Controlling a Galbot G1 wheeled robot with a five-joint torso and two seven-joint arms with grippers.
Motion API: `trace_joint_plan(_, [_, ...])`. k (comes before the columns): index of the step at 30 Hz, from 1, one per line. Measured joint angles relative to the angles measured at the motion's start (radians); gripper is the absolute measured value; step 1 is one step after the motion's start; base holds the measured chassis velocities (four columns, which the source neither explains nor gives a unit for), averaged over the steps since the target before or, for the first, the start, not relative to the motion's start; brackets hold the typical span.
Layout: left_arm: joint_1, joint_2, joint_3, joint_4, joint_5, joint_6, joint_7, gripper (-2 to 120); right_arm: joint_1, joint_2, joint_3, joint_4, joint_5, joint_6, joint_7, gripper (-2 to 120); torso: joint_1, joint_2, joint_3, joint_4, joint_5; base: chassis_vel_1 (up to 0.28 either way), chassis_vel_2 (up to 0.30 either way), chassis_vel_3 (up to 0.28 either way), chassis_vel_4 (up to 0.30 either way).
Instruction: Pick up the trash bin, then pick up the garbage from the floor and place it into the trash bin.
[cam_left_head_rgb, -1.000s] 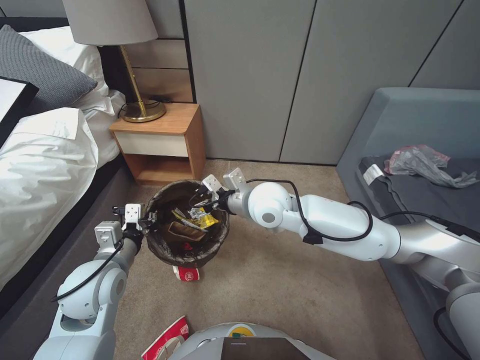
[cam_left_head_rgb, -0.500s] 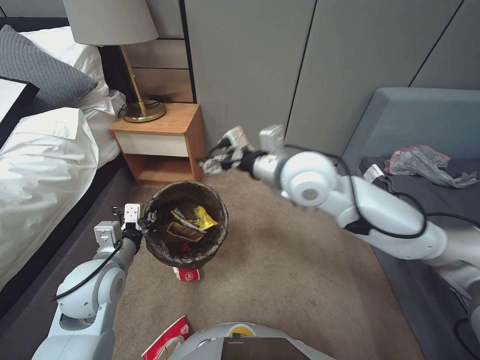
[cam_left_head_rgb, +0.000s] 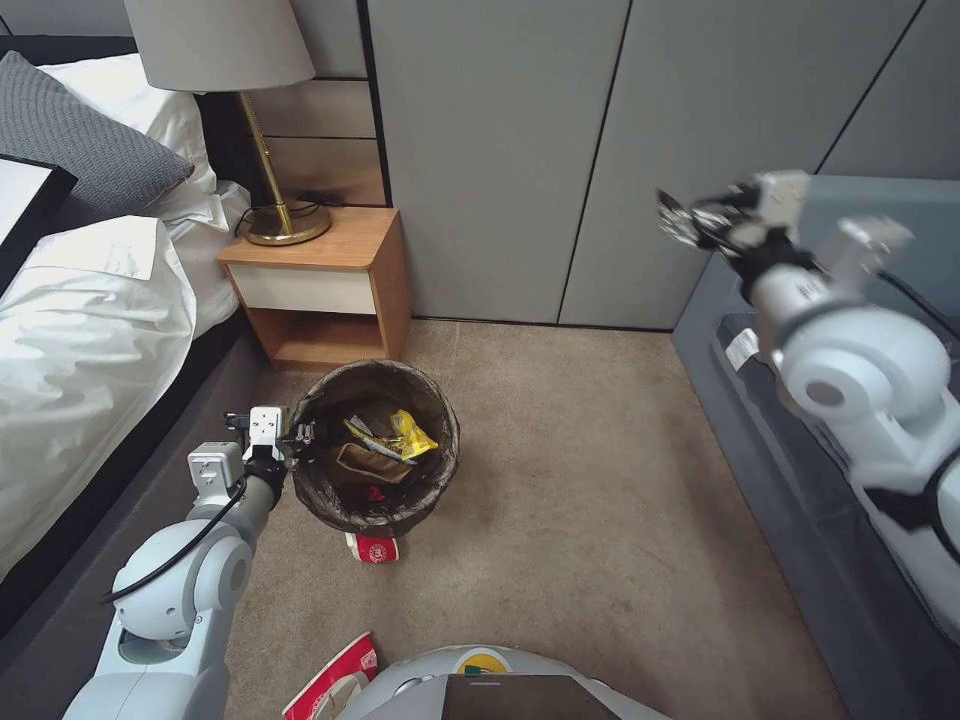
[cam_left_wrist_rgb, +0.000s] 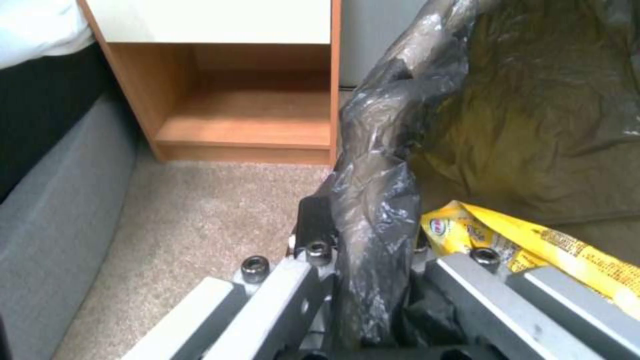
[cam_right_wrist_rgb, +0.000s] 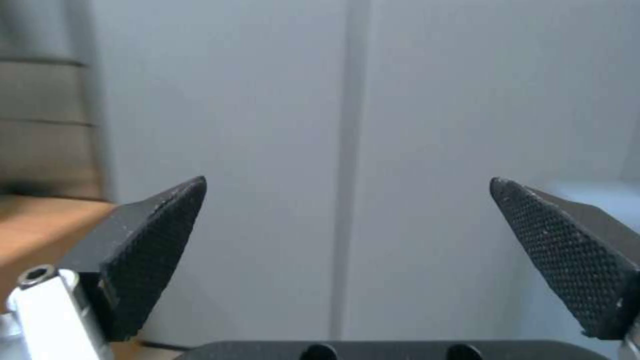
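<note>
**Bin held at the rim, right arm lifted clear**

The left tool (cam_left_head_rgb: 300, 437) was clamped on the near-left rim of the trash bin (cam_left_head_rgb: 375, 518), its fingers pinching the dark crinkly liner (cam_left_wrist_rgb: 373, 210) folded over the edge. The bin hung over the carpet (cam_left_head_rgb: 580, 520) in front of the wooden nightstand (cam_left_head_rgb: 325, 285), between the bed (cam_left_head_rgb: 80, 340) on the left and the grey sofa (cam_left_head_rgb: 820, 560) on the right. Inside it lay garbage: a yellow snack wrapper (cam_left_head_rgb: 405, 432), a tan paper bag (cam_left_head_rgb: 365, 462) and a spot of something red below them.

A red-and-white paper cup (cam_left_head_rgb: 372, 548) lay on the floor at the near edge of the bin, partly tucked beneath it. Another red-and-white piece of litter (cam_left_head_rgb: 335, 678) sat on the carpet nearer still, just beside the robot's base.

The right tool (cam_left_head_rgb: 690, 215) was raised high on the right, well apart from the bin, in front of the grey wall panels (cam_left_head_rgb: 500, 150). Its 2 dark textured fingertips (cam_right_wrist_rgb: 160, 235) stood wide apart with nothing between them.
</note>
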Motion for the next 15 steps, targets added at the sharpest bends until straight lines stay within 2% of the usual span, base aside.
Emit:
trace_joint_plan(1, [0.0, 0.0, 0.001, 0.0, -0.001, 0.0, -0.001, 0, -0.04, 0.008, 0.039, 0.003, -0.009, 0.003, 0.0, 100, 0.0, 0.0, 0.0, 0.0, 0.0, 0.0, 0.0, 0.0, 0.0])
trace_joint_plan(2, [0.002, -0.001, 0.004, -0.002, -0.004, 0.0, -0.005, 0, -0.177, 0.047, 0.161, 0.012, -0.046, 0.012, -0.002, 100, 0.0, 0.0, 0.0, -0.0001, 0.0003, 0.0, 0.0, 0.0, 0.0])
trace_joint_plan(8, [0.005, -0.001, 0.006, -0.003, -0.006, 0.0, -0.007, 0, -0.321, 0.11, 0.277, 0.015, -0.139, 0.04, -0.029, 100, 0.0, 0.0, 0.0, 0.0005, 0.0005, 0.0, 0.0, 0.0, 0.0])
trace_joint_plan(9, [0.008, -0.001, 0.007, -0.004, -0.006, 0.0, -0.008, 0, -0.388, 0.145, 0.328, 0.012, -0.215, 0.064, -0.053, 100, 0.0, 0.0, 0.0, 0.0004, 0.0001, 0.0, 0.0, 0.0, 0.0])
trace_joint_plan(10, [0.008, -0.001, 0.007, -0.004, -0.006, 0.0, -0.008, 0, -0.388, 0.145, 0.328, 0.012, -0.215, 0.064, -0.053, 100, 0.0, 0.0, 0.0, 0.0004, 0.0001, 0.0, 0.0, 0.0, 0.0])
trace_joint_plan(12, [0.013, 0.001, 0.008, -0.006, -0.006, 0.0, -0.008, 0, -0.527, 0.227, 0.416, -0.007, -0.405, 0.126, -0.114, 100, 0.0, 0.0, 0.0, 0.0005, 0.0, 0.0, 0.0, 0.0, 0.0])
trace_joint_plan(13, [0.013, 0.001, 0.008, -0.006, -0.006, 0.0, -0.008, 0, -0.527, 0.227, 0.416, -0.007, -0.405, 0.126, -0.114, 100, 0.0, 0.0, 0.0, 0.0005, 0.0, 0.0, 0.0, 0.0, 0.0])
trace_joint_plan(14, [0.017, 0.002, 0.009, -0.009, -0.008, 0.0, -0.008, 0, -0.642, 0.31, 0.465, -0.021, -0.549, 0.184, -0.168, 100, 0.0, 0.0, 0.0, -0.0005, 0.0006, 0.0, 0.0, 0.0, 0.0])
trace_joint_plan(15, [0.02, 0.003, 0.013, -0.01, -0.008, 0.0, -0.009, 0, -0.724, 0.417, 0.484, -0.026, -0.631, 0.234, -0.198, 100, 0.0, 0.0, 0.0, -0.0002, -0.0007, 0.0, 0.0, 0.0, 0.0])
